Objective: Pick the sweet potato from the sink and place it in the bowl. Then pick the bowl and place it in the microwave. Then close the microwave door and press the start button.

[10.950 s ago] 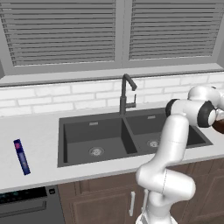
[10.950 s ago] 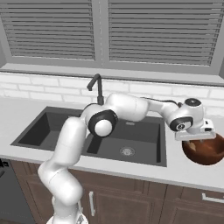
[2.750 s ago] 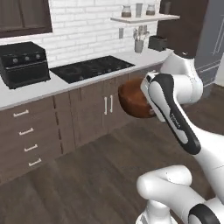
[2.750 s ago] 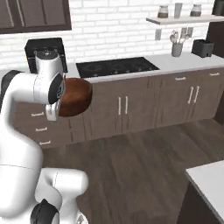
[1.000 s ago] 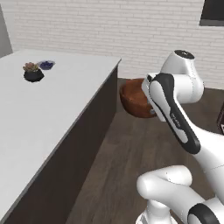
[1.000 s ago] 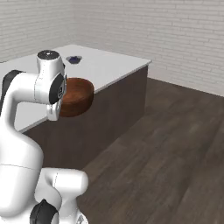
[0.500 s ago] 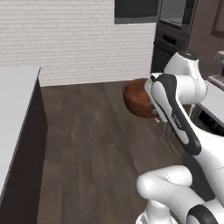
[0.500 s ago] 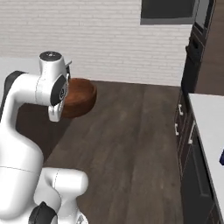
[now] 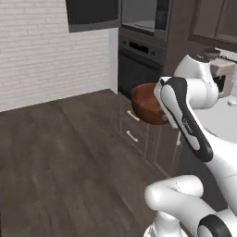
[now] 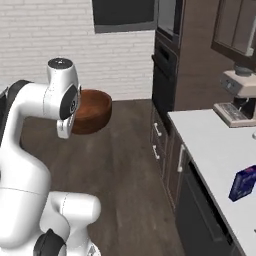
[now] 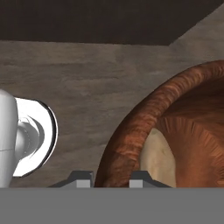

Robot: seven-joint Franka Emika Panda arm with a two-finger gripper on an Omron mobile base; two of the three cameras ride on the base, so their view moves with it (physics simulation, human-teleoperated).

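Observation:
My gripper (image 11: 110, 180) is shut on the near rim of the reddish-brown bowl (image 11: 144, 127), one fingertip outside the wall and one inside. A pale tan sweet potato (image 11: 160, 158) lies on the bowl's bottom. The arm holds the bowl (image 9: 147, 104) in the air at chest height, level, over the wooden floor; it also shows as the bowl (image 10: 93, 111) beside the arm's wrist. The microwave (image 9: 144, 16) sits high in the dark cabinet column ahead, its grey inside showing, with the microwave door (image 9: 90, 14) swung out to the left. The sink is out of view.
A dark oven (image 9: 139, 58) sits below the microwave, with drawers (image 9: 133, 126) under it. To the right runs a pale counter (image 10: 220, 150) with a coffee machine (image 10: 238, 95) and a blue box (image 10: 243, 183). Open wooden floor (image 9: 55, 152) lies left, backed by a white brick wall.
The whole picture has swung as the base turned: the island counter is gone and the cabinet column with microwave and oven has come nearer. The bowl stays in the gripper in the same pose.

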